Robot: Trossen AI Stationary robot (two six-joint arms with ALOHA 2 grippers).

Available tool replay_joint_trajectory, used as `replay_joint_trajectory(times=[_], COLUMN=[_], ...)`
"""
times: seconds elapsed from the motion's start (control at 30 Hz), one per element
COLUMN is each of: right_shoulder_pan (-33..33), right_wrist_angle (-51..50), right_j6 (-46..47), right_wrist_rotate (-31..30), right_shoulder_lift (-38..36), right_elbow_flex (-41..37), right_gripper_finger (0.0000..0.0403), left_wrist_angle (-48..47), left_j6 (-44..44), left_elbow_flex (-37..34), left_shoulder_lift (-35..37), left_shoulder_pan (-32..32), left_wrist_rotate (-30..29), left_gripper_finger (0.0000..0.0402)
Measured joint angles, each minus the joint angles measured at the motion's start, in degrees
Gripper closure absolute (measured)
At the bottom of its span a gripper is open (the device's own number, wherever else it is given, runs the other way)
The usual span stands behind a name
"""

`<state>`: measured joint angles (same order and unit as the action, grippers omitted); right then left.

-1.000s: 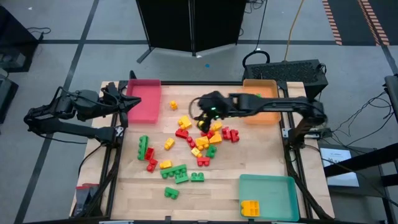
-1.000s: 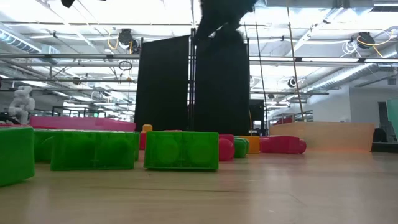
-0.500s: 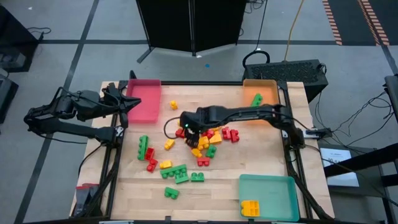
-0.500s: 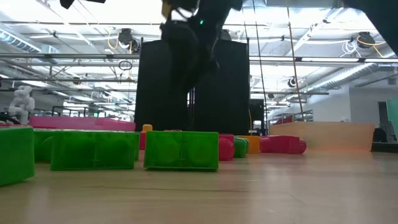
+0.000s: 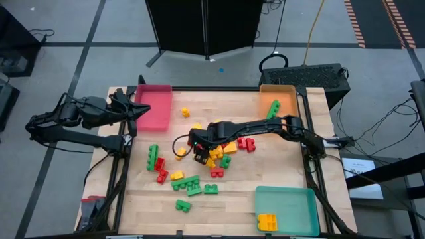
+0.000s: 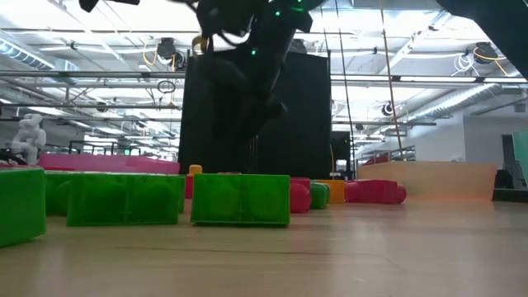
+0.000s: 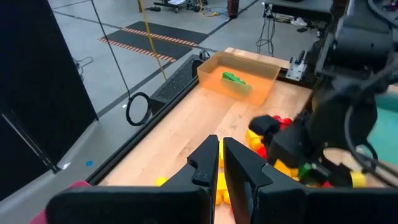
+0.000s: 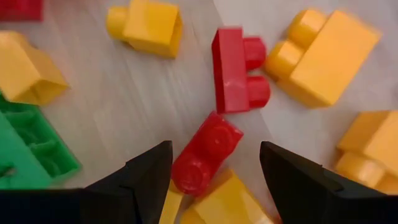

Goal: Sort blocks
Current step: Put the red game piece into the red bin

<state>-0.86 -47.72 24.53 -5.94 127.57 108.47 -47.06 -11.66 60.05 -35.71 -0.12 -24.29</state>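
Red, yellow and green blocks lie scattered on the wooden table, most of them in a pile (image 5: 219,149) at its middle; several green ones (image 5: 192,186) lie nearer the front. My right gripper (image 5: 199,151) is open over the pile's left side, pointing down. In the right wrist view its fingers (image 8: 214,180) stand on either side of a small red brick (image 8: 205,152) that lies on the table, without touching it. My left gripper (image 5: 136,109) is shut and empty beside the pink tray (image 5: 154,106); it also shows in the left wrist view (image 7: 221,163).
An orange tray (image 5: 277,119) at the far right holds a green block (image 5: 273,108). A teal tray (image 5: 287,206) at the near right holds a yellow block (image 5: 267,221). A red brick (image 8: 233,68) and yellow bricks (image 8: 323,56) lie close around the right gripper.
My right gripper has gone from over the middle of the table toward the table's left and near edges, coming down over the left side of the pile. The blocks have stayed where they were.
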Motion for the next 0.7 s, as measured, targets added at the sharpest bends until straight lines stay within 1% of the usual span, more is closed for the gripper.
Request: replay_joint_trajectory(times=[0.3, 0.4, 0.53, 0.67, 0.7], right_shoulder_pan=[0.0, 0.3, 0.5, 0.4, 0.4], right_wrist_angle=[0.9, 0.5, 0.7, 0.1, 0.0], right_j6=[2.7, 3.8, 3.7, 4.4, 4.6], right_wrist_rotate=[0.2, -0.3, 0.3, 0.8, 0.9], right_shoulder_lift=[4.7, 5.6, 7.2, 7.9, 8.0], right_elbow_flex=[0.0, 0.0, 0.0, 0.1, 0.1], right_gripper_finger=[0.0165, 0.0174, 0.0216, 0.0284, 0.0286], left_wrist_angle=[-0.2, -0.2, -0.3, -0.5, -0.5], left_j6=[0.0, 0.0, 0.0, 0.1, 0.2], left_elbow_flex=[0.0, 0.0, 0.0, 0.0, 0.0], left_shoulder_lift=[0.0, 0.0, 0.0, 0.0, 0.0], left_shoulder_pan=[0.0, 0.0, 0.0, 0.0, 0.0], left_wrist_rotate=[0.0, 0.0, 0.0, 0.0, 0.0], left_gripper_finger=[0.0371, 0.0371, 0.0371, 0.0371, 0.0371])
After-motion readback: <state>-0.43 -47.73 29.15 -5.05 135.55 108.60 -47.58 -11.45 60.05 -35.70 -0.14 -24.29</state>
